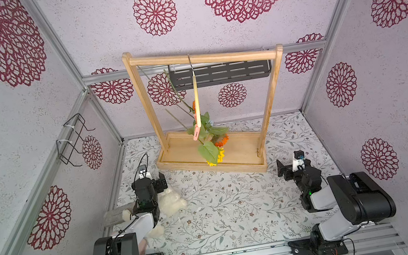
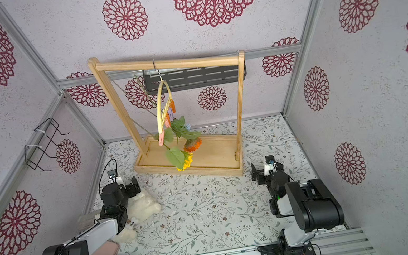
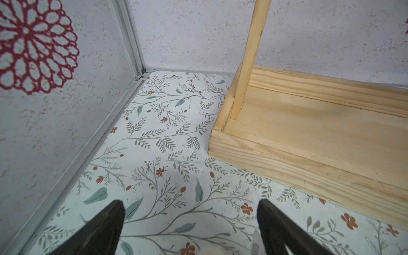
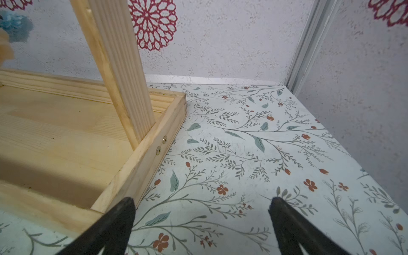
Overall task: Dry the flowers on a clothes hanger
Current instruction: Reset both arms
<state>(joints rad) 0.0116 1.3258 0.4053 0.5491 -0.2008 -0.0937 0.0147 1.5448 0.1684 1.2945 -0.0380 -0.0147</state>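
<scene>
matte black left gripper [image 3: 191, 204] spread wide, nothing between its tapered fingers, low over the smooth printed mat of grey sprigs and small red blossoms [image 3: 165, 154]. just ahead of it and to its right, a corner of the pale pine rack with grooved tray base and flat upright posts [image 3: 309, 132]. likewise released and empty, the matte black right gripper [image 4: 202, 200], close beside the opposite tray corner at its left, with two round metal screw heads [image 4: 164, 139] in the wood there.

well ahead of and above both grippers, roughly between them, hanging by a thin metal hook from the rack's round top bar: the thin pale-yellow arched clothes hanger with wavy bottom bar [image 2: 158, 113], turned nearly edge-on in a top view [image 1: 195, 93]. clipped along that bar, small flat pink, orange and lilac clothespins [image 2: 161, 139].

hanging heads down at the hanger's lower end, the long green-stemmed flowers [image 1: 216, 131], thin stems slanting up past it: shaggy orange gerbera [image 1: 221, 140], yellow sunflower [image 1: 216, 159] under a broad green leaf, frilly light blue carnation [image 4: 15, 24], peach rose [image 4: 4, 48] blurred at the frame edge. cannot tell which pin grips which stem.

behind the left gripper, under its arm, a fluffy white plush toy [image 1: 170, 201] on the mat.
</scene>
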